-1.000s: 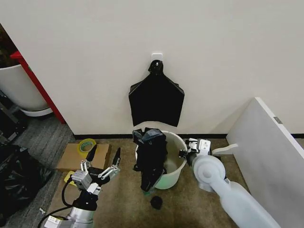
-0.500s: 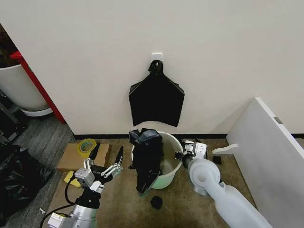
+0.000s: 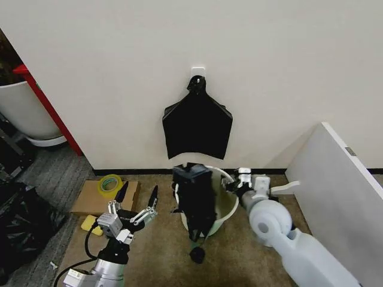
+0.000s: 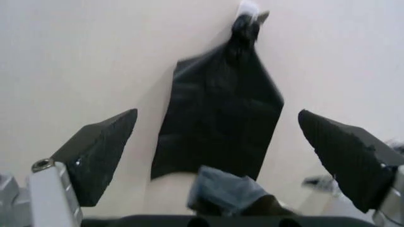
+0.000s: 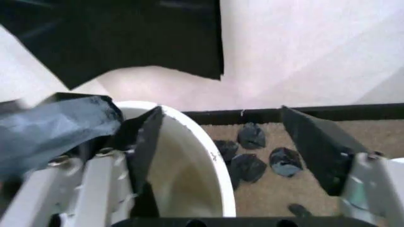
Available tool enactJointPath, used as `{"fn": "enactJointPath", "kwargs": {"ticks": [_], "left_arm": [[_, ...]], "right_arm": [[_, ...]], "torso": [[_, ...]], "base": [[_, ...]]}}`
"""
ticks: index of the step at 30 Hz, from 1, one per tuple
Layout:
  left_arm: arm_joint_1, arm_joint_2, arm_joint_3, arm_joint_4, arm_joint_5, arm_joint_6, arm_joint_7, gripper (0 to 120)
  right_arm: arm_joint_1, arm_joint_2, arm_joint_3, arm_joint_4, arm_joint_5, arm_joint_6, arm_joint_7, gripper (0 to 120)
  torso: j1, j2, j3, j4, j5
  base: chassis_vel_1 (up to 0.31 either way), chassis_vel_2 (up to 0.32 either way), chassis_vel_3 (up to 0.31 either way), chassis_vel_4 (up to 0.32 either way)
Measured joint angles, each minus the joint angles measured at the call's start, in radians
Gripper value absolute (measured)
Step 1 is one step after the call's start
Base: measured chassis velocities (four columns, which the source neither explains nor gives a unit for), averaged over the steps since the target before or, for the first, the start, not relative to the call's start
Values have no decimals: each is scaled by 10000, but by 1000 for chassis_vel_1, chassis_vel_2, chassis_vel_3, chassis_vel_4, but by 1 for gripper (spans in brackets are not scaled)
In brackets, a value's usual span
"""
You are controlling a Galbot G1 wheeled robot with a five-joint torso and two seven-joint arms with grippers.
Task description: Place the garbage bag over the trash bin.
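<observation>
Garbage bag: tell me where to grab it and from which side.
Grip the bunched top edge of the garbage bag where it sits crumpled above the trash bin rim. It drapes over the bin's left side, so coming from the left with the open left gripper looks best; the right gripper is open at the opposite rim.

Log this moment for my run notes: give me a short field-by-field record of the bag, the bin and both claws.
garbage bag: draped over the near-left rim of the bin, hanging down its outside; mouth not spread around the rim
trash bin: upright on the carpet by the wall, right part of the rim bare
left claw: open, holding nothing, left of the bin above the floor
right claw: open, at the bin's right rim
bundle of black bags: hanging on the wall above the bin
black scrap: on the carpet in front of the bin
</observation>
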Motion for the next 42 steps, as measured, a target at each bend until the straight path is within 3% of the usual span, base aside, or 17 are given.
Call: {"fn": "enactJointPath", "kwargs": {"ticks": [6,10,15,21,23,36,38,42], "left_arm": [[-29,-99,250,270,-23,-44,-7,100],[-76,-156,343,292,104,-32,-14,100],[-23,-134,355,279,226,-26,-17,100],[-29,-78,326,337,244,-2,-63,100],[-64,-75,342,360,251,16,-73,100],[-338,24,399,605,316,102,-137,100],[-363,33,412,616,321,116,-142,100],[-369,86,440,514,333,476,-291,100]], "right_arm": [[-1614,-456,1382,1821,1648,-927,-694,94],[-1600,-343,1399,2049,2243,-1460,-971,100],[-1161,53,894,1392,2276,-1578,-929,100],[-1034,586,627,270,2277,-1642,-896,77],[-1029,627,580,229,2299,-1629,-899,74],[-846,872,124,247,2421,-1454,-885,22],[-816,880,83,211,2378,-1431,-891,19],[-751,882,-52,148,2203,-1345,-971,3]], "torso": [[-1,0,-1,-3,-1],[-1,0,-1,-1,-2],[0,0,0,4,-1],[0,0,1,2,-1],[0,0,1,1,-2],[0,0,1,0,-2],[0,0,0,0,-3],[0,0,0,0,-2]], "base": [[0,0,0,0],[0,0,0,0],[0,0,0,0],[0,0,0,0],[0,0,0,0],[0,0,0,0],[0,0,0,0],[0,0,0,0]]}}
